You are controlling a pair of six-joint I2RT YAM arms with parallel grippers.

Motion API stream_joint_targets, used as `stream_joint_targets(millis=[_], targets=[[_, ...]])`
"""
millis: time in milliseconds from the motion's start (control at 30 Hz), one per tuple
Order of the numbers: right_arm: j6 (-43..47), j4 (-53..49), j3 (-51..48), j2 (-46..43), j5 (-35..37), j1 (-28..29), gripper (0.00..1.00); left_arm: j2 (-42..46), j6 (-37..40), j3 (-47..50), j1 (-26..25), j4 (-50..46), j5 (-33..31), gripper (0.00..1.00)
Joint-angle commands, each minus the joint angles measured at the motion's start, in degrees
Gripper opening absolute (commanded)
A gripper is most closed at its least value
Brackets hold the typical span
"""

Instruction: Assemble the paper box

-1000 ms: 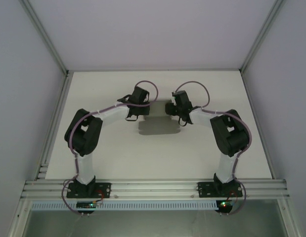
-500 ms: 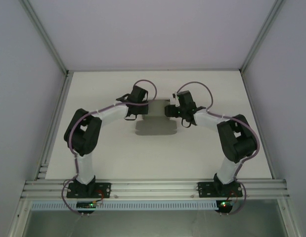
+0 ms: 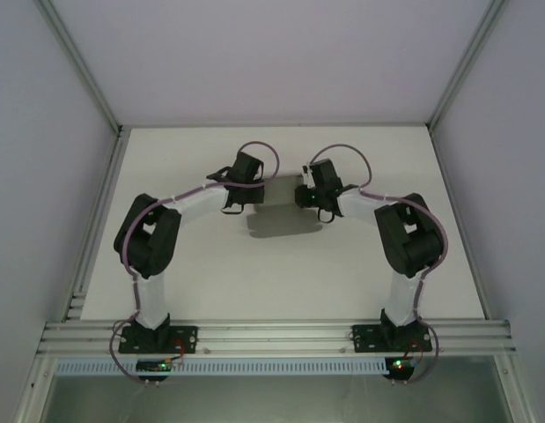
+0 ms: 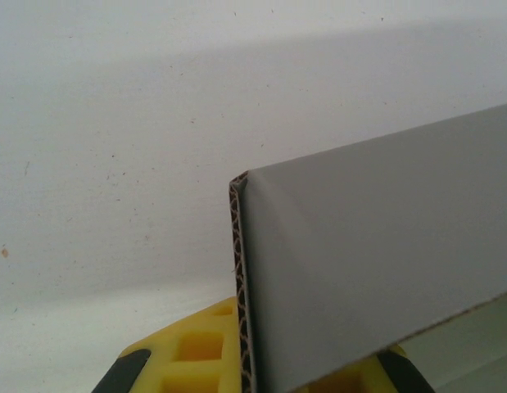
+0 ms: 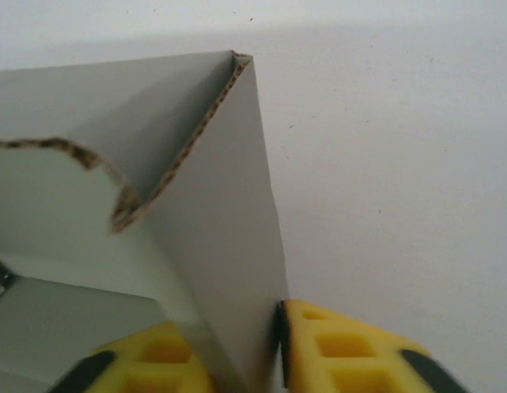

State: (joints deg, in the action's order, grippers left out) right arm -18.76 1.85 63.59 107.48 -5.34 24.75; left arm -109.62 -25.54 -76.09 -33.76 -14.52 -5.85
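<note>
Currently, the left gripper (image 4: 257, 370) clamps one wall and the right gripper (image 5: 237, 364) is closing on another wall of the paper box (image 5: 212, 205), which rises directly ahead of their pads. Unequal pull or twist between the arms could buckle the corrugated wall or slip it free. The box interior beside the right gripper holds nothing visible.

- Lab robot cell: white tabletop (image 3: 281, 273), plain grey walls (image 3: 34, 176) all round.
- Aluminium extrusion rail (image 3: 272, 335) across frame bottom, frame posts (image 3: 78, 62) at upper corners.
</note>
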Motion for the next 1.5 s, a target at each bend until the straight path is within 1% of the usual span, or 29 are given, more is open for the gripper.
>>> stream_joint_targets(millis=[0, 67, 167, 233, 267, 333, 367, 433, 500, 600, 700, 767, 833, 900, 933, 1000, 1033, 1067, 1100, 1133, 1200, 1233, 1300, 1333, 1400, 1467], targets=[[-1.7, -3.9, 2.3, 2.7, 6.6, -1.4, 0.12, 1.7, 0.9, -1.0, 0.2, -0.9, 1.1, 0.0], [-2.9, -6.0, 2.9, 4.0, 10.6, -1.5, 0.11, 2.0, 1.1, -0.9, 0.2, -0.8, 0.9, 0.0], [-6.6, -10.5, 3.8, 5.3, 18.1, -1.5, 0.04, 2.4, 1.0, -1.0, 0.0, -1.4, -0.1, 0.0], [-7.6, -13.6, 4.1, 6.3, 25.5, -1.0, 0.0, 2.7, 0.8, -0.9, -0.1, -1.7, -1.2, 0.0], [-9.2, -18.1, 7.0, 7.0, 27.1, -0.6, 0.0, 2.7, 0.8, -0.9, -0.1, -1.9, -1.7, 0.0], [-11.4, -24.2, 9.7, 8.7, 35.0, 0.1, 0.0, 2.7, 0.9, -1.3, -0.1, -2.8, -3.0, 0.0], [-13.4, -28.2, 11.1, 9.6, 37.3, 0.7, 0.0, 2.7, 0.9, -1.6, -0.1, -3.2, -3.7, 0.0], [-16.9, -32.6, 12.8, 10.7, 43.4, 1.4, 0.0, 2.8, 1.0, -1.8, -0.1, -3.7, -4.1, 0.0], [-19.6, -37.6, 14.5, 12.2, 48.0, 1.5, 0.0, 2.9, 0.9, -1.7, 0.0, -3.8, -4.1, 0.0], [-20.1, -38.8, 15.5, 13.8, 51.7, 1.7, 0.0, 3.0, 0.9, -1.5, 0.0, -3.8, -3.8, 0.0], [-23.0, -43.7, 18.5, 16.4, 56.2, 2.1, 0.0, 3.1, 0.6, -1.6, -0.1, -4.0, -3.4, 0.0], [-23.9, -45.3, 19.9, 17.4, 57.5, 2.6, 0.0, 3.1, 0.3, -1.5, -0.1, -3.8, -2.9, 0.0], [-23.5, -43.5, 19.5, 17.4, 55.2, 2.6, 0.0, 2.9, 0.2, -1.6, -0.1, -3.7, -2.5, 0.0], [-21.0, -37.5, 16.5, 15.7, 51.7, 2.6, 0.0, 2.8, 0.2, -1.5, -0.2, -3.7, -2.3, 0.0], [-19.0, -32.7, 14.5, 14.6, 48.9, 2.4, 0.0, 2.7, 0.2, -1.6, -0.1, -3.7, -2.2, 0.0], [-16.1, -23.8, 9.8, 11.7, 42.8, 1.9, 0.05, 2.4, 0.4, -1.8, -0.1, -3.6, -1.9, 0.0], [-12.6, -18.1, 7.4, 10.2, 38.2, 1.4, 0.11, 2.2, 0.5, -2.0, -0.1, -3.8, -1.6, 0.0], [-11.1, -13.2, 5.3, 8.8, 34.5, 1.1, 0.16, 2.1, 0.6, -2.1, -0.1, -3.6, -1.4, 0.0], [-9.4, -7.9, 2.0, 7.4, 30.4, 0.6, 0.19, 1.9, 0.7, -2.1, -0.1, -3.4, -1.1, 0.0], [-6.5, -1.6, -1.0, 5.7, 24.7, 0.2, 0.25, 1.8, 0.7, -2.2, 0.0, -3.2, -0.9, 0.0], [-5.1, 5.2, -4.5, 2.8, 17.8, -0.5, 0.32, 1.6, 0.7, -2.1, 0.0, -2.8, -0.8, 0.0], [-3.6, 8.2, -5.9, 1.4, 12.8, -1.2, 0.38, 1.5, 0.6, -2.1, 0.0, -2.7, -0.8, 0.0], [-3.0, 12.1, -8.1, -1.1, 7.1, -1.8, 0.44, 1.3, 0.7, -2.3, -0.1, -2.9, -0.8, 0.0], [-2.1, 14.1, -9.2, -2.4, 4.0, -2.2, 0.5, 1.2, 0.8, -2.3, 0.0, -2.8, -0.7, 0.0], [-1.9, 15.0, -10.2, -4.3, 1.7, -2.6, 0.54, 1.0, 0.8, -2.4, 0.0, -2.7, -0.7, 0.0], [-1.6, 13.8, -10.3, -6.0, 0.3, -2.7, 0.61, 1.1, 0.8, -2.3, 0.0, -2.6, -0.6, 0.0]])
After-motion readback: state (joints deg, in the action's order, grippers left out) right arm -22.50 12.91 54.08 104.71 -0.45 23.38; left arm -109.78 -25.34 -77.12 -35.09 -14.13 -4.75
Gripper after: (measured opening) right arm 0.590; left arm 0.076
